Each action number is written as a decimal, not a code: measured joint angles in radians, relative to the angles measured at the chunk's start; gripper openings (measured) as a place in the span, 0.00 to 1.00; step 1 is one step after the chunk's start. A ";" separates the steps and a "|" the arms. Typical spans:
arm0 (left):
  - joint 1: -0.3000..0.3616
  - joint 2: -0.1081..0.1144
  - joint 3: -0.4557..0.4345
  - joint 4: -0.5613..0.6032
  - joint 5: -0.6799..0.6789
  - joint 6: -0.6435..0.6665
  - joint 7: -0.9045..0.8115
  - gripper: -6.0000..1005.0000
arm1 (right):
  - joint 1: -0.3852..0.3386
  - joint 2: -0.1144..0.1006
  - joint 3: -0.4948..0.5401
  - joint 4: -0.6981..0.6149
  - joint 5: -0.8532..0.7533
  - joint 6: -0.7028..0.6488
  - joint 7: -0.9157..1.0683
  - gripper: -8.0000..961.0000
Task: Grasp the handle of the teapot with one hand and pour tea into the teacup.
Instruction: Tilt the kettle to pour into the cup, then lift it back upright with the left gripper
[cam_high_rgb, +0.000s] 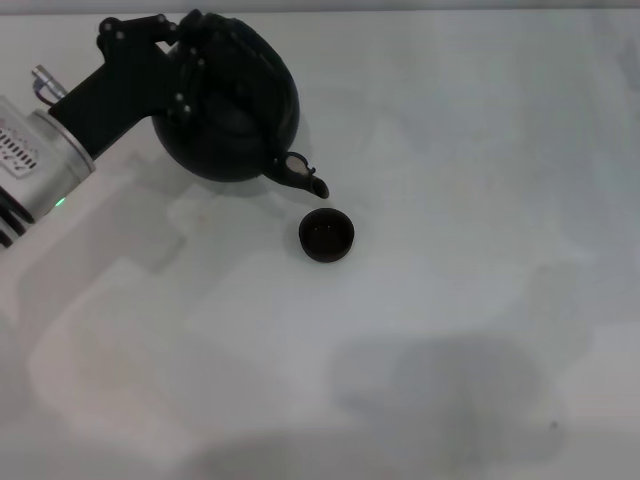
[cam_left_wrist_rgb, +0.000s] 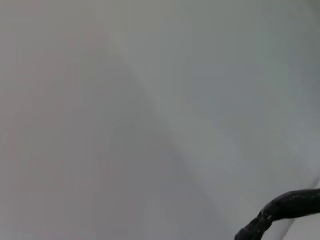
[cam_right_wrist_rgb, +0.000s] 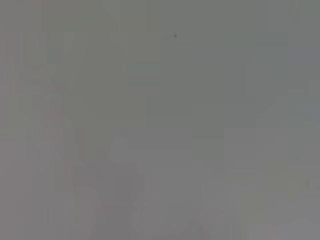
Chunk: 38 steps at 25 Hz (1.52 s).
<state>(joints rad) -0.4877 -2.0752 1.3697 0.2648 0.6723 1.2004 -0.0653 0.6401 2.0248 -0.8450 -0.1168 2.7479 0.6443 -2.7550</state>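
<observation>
The round matte-black teapot (cam_high_rgb: 232, 110) hangs tilted in the head view at the upper left, its short spout (cam_high_rgb: 305, 178) pointing down and right just above the teacup. The small dark teacup (cam_high_rgb: 327, 235) stands on the white table below the spout tip. My left gripper (cam_high_rgb: 178, 45) is shut on the teapot's arched black handle (cam_high_rgb: 195, 30) and holds the pot off the table. A piece of the handle also shows in the left wrist view (cam_left_wrist_rgb: 280, 212). My right gripper is out of view.
The white table (cam_high_rgb: 450, 330) spreads around the cup, with soft shadows on its near part. The right wrist view shows only a plain grey surface (cam_right_wrist_rgb: 160, 120).
</observation>
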 joint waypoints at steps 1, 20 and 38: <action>-0.007 0.000 0.000 0.001 0.018 -0.001 0.014 0.09 | 0.001 0.000 0.001 -0.001 0.000 0.000 0.000 0.86; -0.036 -0.002 0.006 0.005 0.108 -0.013 0.079 0.09 | 0.010 -0.002 0.001 -0.002 0.003 0.005 0.000 0.86; -0.021 0.000 0.014 0.029 0.109 -0.015 0.090 0.09 | 0.017 0.000 0.001 -0.005 0.003 0.007 0.000 0.86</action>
<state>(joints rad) -0.5085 -2.0754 1.3836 0.2934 0.7809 1.1856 0.0251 0.6576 2.0248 -0.8436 -0.1215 2.7505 0.6512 -2.7550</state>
